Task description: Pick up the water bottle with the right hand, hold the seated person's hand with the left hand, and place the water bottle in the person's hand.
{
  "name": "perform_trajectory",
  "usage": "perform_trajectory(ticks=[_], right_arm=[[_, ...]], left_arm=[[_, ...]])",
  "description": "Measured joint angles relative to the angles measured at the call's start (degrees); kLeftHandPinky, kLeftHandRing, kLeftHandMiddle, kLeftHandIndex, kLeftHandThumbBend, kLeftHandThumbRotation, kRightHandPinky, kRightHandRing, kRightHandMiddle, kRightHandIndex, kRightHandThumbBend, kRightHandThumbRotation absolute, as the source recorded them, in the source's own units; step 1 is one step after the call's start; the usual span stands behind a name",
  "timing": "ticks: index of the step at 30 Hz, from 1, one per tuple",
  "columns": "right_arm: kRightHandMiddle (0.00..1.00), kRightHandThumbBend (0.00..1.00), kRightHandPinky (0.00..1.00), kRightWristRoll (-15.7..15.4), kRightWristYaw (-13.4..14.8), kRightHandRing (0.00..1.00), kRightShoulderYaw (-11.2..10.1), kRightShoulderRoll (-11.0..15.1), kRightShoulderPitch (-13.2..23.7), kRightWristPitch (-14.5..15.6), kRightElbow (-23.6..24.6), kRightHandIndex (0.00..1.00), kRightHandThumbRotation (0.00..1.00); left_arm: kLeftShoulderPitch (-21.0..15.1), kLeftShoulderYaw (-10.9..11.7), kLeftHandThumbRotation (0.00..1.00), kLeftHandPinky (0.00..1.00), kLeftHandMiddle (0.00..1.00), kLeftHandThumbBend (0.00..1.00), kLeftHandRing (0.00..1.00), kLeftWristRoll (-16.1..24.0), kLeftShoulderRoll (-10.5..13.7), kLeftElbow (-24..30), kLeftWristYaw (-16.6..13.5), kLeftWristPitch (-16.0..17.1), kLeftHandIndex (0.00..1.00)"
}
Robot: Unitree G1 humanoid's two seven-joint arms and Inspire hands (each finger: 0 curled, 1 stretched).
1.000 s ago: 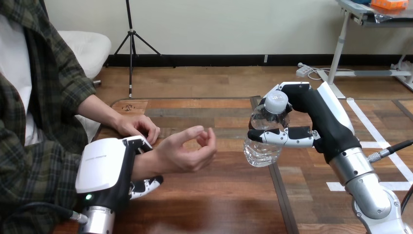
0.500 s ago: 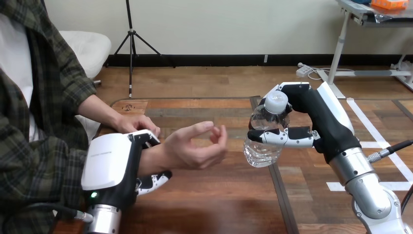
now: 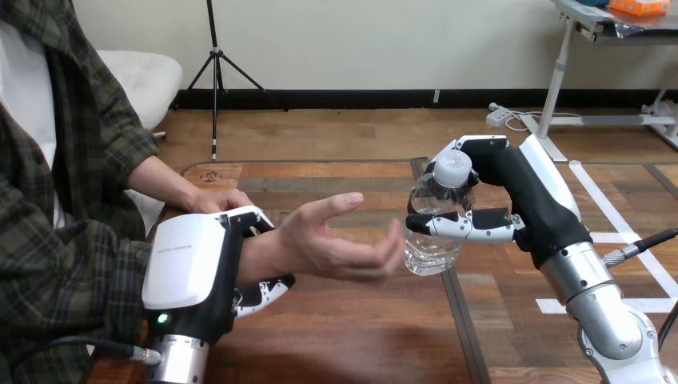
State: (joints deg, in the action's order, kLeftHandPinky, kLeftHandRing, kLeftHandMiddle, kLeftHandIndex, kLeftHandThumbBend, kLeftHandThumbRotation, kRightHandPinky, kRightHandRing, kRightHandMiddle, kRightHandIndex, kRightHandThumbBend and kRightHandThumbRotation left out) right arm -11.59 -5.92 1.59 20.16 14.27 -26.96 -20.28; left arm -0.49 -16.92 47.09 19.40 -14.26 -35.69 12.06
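Note:
A clear water bottle [image 3: 436, 214] with a white cap is held upright above the table's middle, with my right hand [image 3: 512, 200] shut round it from the right. The person's hand [image 3: 336, 244] reaches in from the left, palm up and fingers spread, its fingertips touching the bottle's lower left side. My left hand [image 3: 200, 272] is shut on the person's wrist, fingers over the top and thumb beneath. The person's other hand [image 3: 224, 200] rests on the table behind my left hand.
The wooden table [image 3: 352, 336] has bare surface in front of and below the hands. A dark seam [image 3: 456, 320] runs down the table beneath the bottle. White tape lines [image 3: 616, 220] mark the table top at the right.
My left hand has carried the person's wrist to the right. The person's fingers have uncurled and now reach the bottle. My right hand and the bottle have stayed put.

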Motion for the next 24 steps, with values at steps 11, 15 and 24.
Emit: perform_trajectory(ticks=[11, 15, 24], right_arm=[[0.46, 0.7, 0.39, -0.3, 0.0, 0.43, 0.0, 0.0, 0.2, 0.0, 0.0, 0.43, 0.0], [0.45, 0.7, 0.38, -0.5, 0.0, 0.42, 0.1, 0.1, 0.3, -0.2, -0.1, 0.43, 0.0], [0.44, 0.69, 0.36, -1.0, 0.0, 0.41, 0.2, 0.2, 0.8, -1.5, -0.7, 0.43, 0.0]], left_arm=[[0.5, -0.3, 0.0, 0.27, 0.37, 0.86, 0.32, 0.5, -0.5, 1.6, -0.1, 0.1, 0.42], [0.7, -0.4, 0.0, 0.27, 0.37, 0.86, 0.31, 0.6, -0.8, 2.2, -0.1, 0.1, 0.42], [1.1, -0.7, 0.0, 0.26, 0.36, 0.86, 0.3, 0.8, -1.4, 3.1, 0.0, 0.3, 0.42]])
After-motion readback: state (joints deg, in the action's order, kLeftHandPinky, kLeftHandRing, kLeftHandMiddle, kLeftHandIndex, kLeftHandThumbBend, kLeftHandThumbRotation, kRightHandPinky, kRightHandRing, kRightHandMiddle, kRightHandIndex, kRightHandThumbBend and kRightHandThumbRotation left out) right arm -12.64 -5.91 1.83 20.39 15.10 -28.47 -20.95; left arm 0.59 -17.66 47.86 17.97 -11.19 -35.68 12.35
